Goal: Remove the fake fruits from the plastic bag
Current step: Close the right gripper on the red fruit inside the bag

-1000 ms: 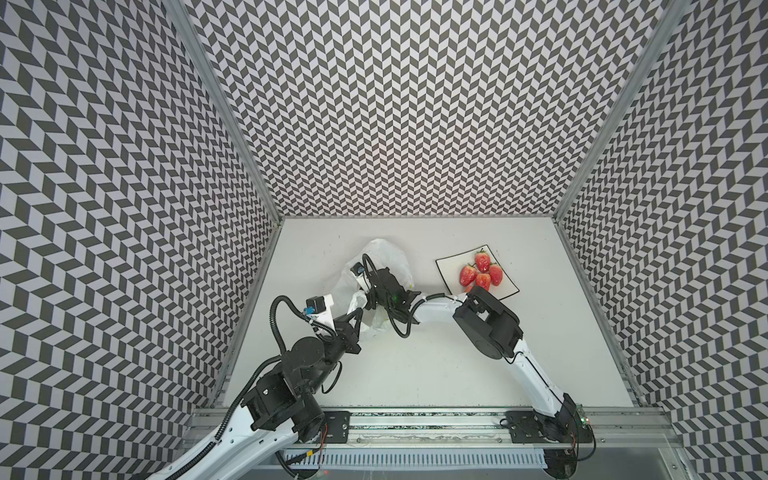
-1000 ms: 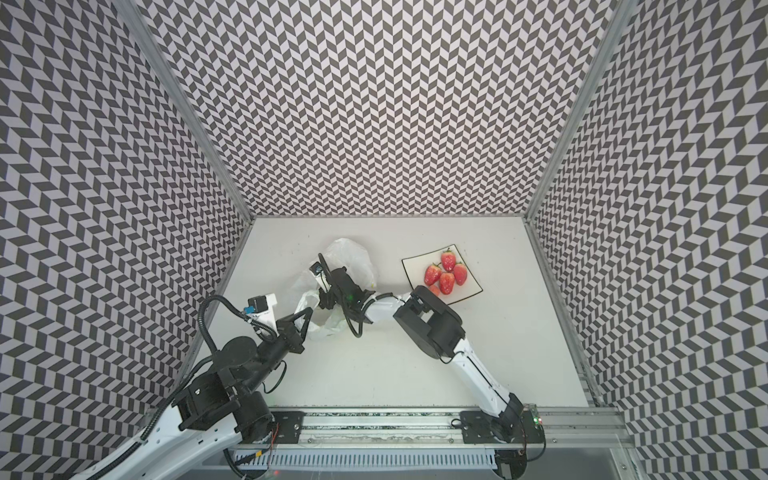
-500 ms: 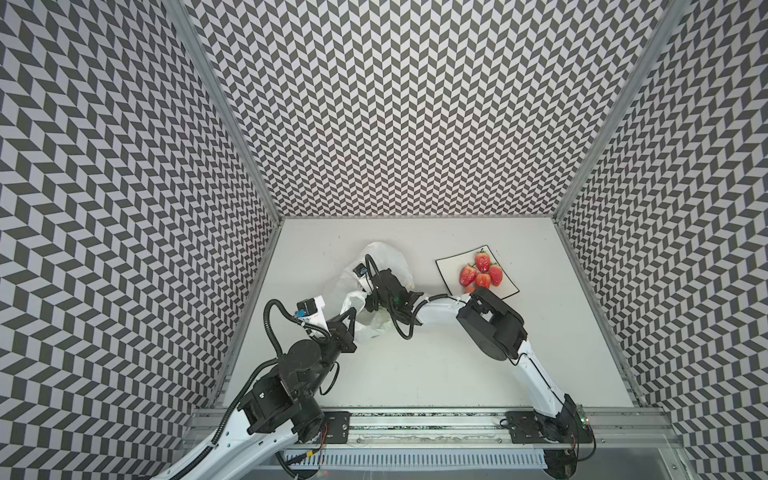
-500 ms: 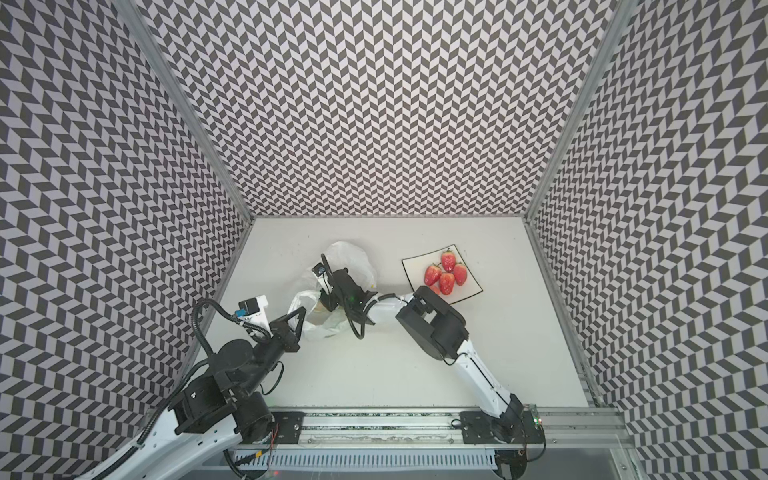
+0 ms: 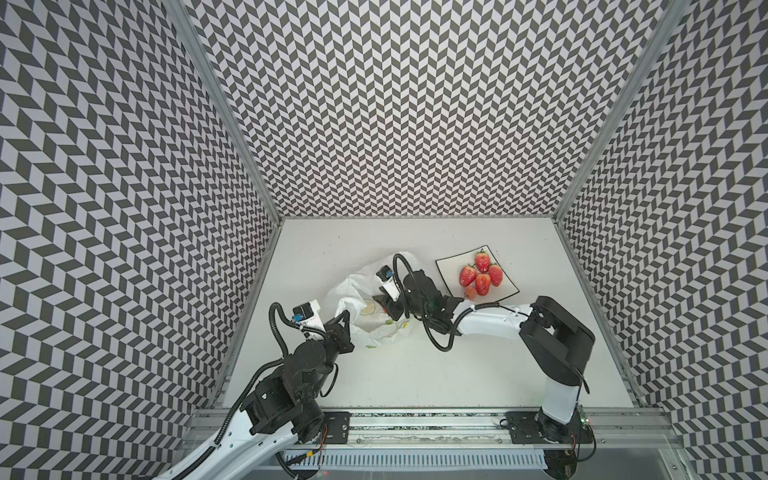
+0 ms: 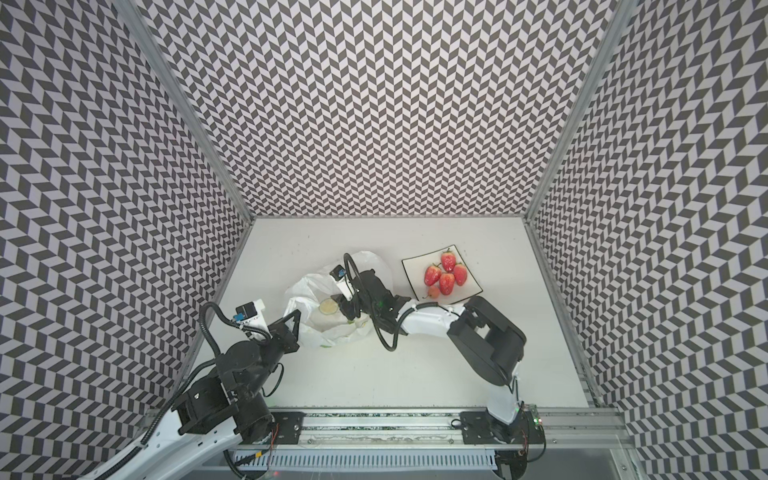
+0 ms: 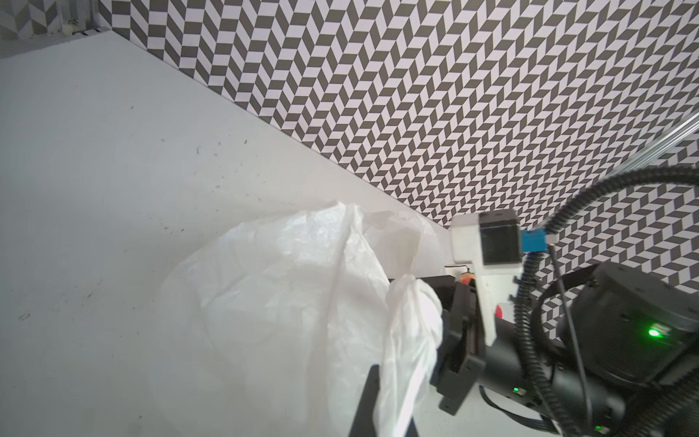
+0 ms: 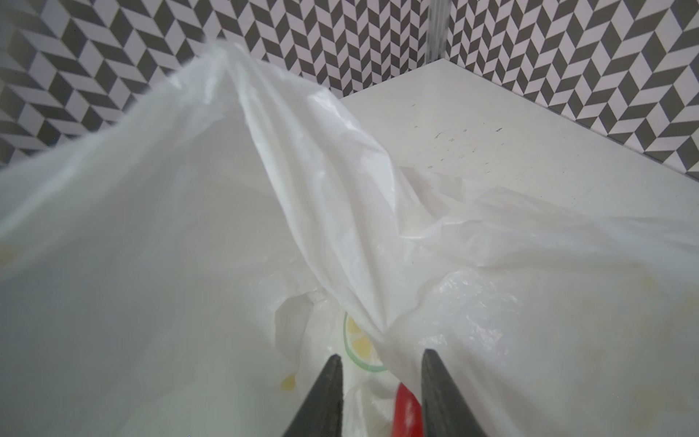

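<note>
In both top views the plastic bag (image 5: 374, 332) lies on the desk (image 5: 415, 374), a little left of the middle, with its mouth open. The left gripper (image 5: 347, 321) is pinched tight on the bag's near left edge and lifts it up. The right gripper (image 5: 385, 306) reaches in from the right, down inside the bag. At the far right sits a plate (image 5: 451, 270) with four strawberries (image 5: 482, 274) and a small orange-red fruit (image 5: 470, 293) already out. In the left wrist view the thin bag is bunched in that tight pinch. Holding it high keeps the mouth wide. In the right wrist view the right gripper's fingers (image 8: 325, 397) are partway apart. A red fruit (image 8: 406, 412) sits between them, deep in the bag near a lemon print (image 8: 359, 348). I cannot tell if they squeeze it yet. Bag film lies close to the fingers, so the squeeze should catch only the fruit. It should be gentle, because the fruit looks shiny and could slip. Then lift straight up and out.
</note>
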`<state>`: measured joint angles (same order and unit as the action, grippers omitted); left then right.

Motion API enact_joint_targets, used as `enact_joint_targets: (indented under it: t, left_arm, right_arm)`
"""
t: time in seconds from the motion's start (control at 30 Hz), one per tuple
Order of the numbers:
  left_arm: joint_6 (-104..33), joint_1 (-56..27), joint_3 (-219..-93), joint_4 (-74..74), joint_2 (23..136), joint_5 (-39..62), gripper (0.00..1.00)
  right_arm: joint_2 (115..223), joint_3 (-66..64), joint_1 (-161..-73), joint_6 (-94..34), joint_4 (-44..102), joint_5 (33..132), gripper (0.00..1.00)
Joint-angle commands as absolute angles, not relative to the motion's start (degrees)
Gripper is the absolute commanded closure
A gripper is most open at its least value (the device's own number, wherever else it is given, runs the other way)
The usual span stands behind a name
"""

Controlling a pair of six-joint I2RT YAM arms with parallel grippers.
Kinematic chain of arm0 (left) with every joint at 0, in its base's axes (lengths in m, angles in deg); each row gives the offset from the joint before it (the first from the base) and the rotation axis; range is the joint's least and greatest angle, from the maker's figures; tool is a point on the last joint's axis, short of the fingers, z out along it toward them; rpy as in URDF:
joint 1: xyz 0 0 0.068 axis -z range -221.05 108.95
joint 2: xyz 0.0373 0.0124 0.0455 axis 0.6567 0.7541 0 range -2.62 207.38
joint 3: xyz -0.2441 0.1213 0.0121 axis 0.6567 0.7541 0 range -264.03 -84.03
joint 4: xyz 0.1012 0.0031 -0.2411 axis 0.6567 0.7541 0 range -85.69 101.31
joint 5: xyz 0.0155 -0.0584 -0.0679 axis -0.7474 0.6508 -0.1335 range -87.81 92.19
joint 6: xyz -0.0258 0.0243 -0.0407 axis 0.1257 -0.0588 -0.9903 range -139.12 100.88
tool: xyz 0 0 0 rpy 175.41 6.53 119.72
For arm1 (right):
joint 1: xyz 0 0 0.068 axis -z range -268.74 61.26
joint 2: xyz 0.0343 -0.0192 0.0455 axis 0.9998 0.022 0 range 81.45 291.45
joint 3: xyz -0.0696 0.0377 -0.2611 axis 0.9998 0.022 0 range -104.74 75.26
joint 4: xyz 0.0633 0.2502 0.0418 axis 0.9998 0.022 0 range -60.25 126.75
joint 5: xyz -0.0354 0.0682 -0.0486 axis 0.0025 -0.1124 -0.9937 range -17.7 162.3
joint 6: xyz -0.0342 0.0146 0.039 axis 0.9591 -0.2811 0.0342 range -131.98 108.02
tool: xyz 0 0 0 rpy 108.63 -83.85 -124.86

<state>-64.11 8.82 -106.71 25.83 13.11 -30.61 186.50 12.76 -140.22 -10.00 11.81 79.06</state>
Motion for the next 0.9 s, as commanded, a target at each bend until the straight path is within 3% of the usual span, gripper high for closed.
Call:
enact_joint_targets:
  t: [0.0, 0.23, 0.57, 0.87]
  left_arm:
    - [-65.3, 8.9, -105.5, 24.4, 12.6, -32.0, 1.00]
    - [-65.3, 8.9, -104.1, 22.1, 13.4, -30.9, 1.00]
    - [-64.4, 8.9, -104.5, 21.4, 14.1, -30.3, 1.00]
    - [-64.0, 8.9, -104.9, 21.9, 13.9, -30.3, 1.00]
  right_arm:
    - [181.8, 15.7, -138.6, -12.1, 12.6, 82.2, 0.71]
    - [178.6, 17.2, -138.0, -10.3, 17.9, 82.0, 0.63]
    - [190.6, 8.3, -137.9, -7.8, 18.2, 72.6, 0.47]
    - [199.3, 2.6, -137.8, -5.3, 20.9, 71.0, 0.34]
